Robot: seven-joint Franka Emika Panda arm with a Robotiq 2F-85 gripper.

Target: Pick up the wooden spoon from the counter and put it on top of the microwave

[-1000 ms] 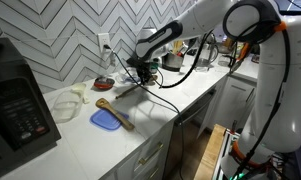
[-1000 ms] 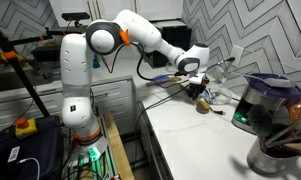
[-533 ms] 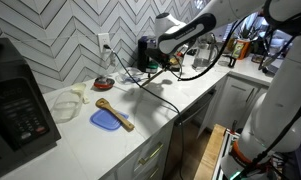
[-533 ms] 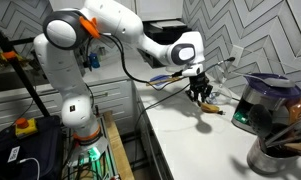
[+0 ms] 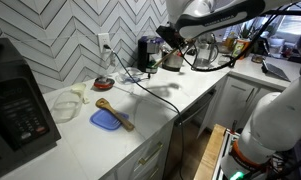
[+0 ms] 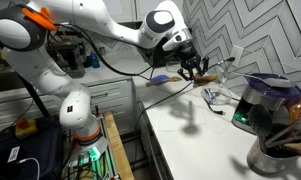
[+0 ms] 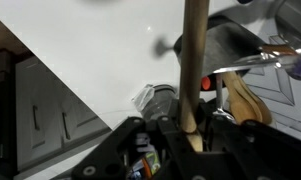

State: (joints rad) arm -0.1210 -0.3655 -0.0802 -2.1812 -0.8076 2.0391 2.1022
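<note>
Gripper clamped firmly around the wooden spoon by its handle, held high above the white counter, well apart from the microwave.

You have soft, even room light in both exterior views. The white bench shows only faint shadows, one of them a blurry dark patch. Your wrist view is poorer: the bench glares almost blank white, the wooden spoon is close and out of focus, and the jaws sit in shadow.
</note>
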